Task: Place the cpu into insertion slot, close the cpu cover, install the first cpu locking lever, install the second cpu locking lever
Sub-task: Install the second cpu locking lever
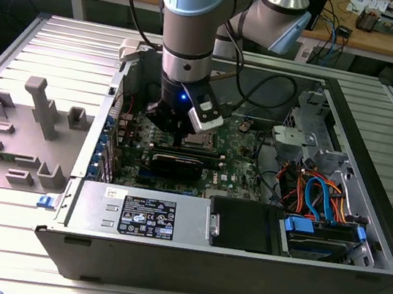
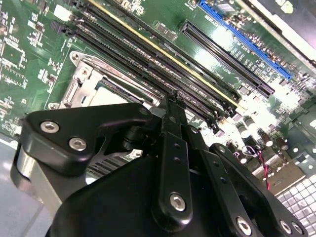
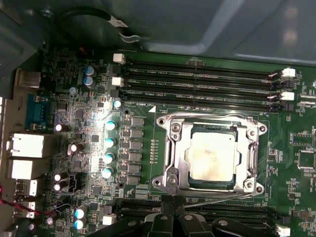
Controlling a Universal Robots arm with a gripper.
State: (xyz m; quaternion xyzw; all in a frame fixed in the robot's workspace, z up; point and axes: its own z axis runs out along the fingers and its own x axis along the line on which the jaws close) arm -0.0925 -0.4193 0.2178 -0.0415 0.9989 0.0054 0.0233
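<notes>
The cpu, a dull silver square, lies flat in the insertion slot on the green board. The cpu cover, a silver frame, lies down over the chip's edges. A thin wire lever runs along the socket side nearest my gripper; I cannot tell whether it is latched. My gripper hangs just above that side with its black fingers together and nothing visible between them. In the second wrist view the gripper points at the memory slots beside the socket. The exterior view shows the gripper low inside the case, beside the socket.
Long black memory slots flank the socket on both sides. Capacitors and rear ports stand nearby. Case walls, a power supply, blue and orange cables and a drive bay surround the board. A grey fixture sits outside the case.
</notes>
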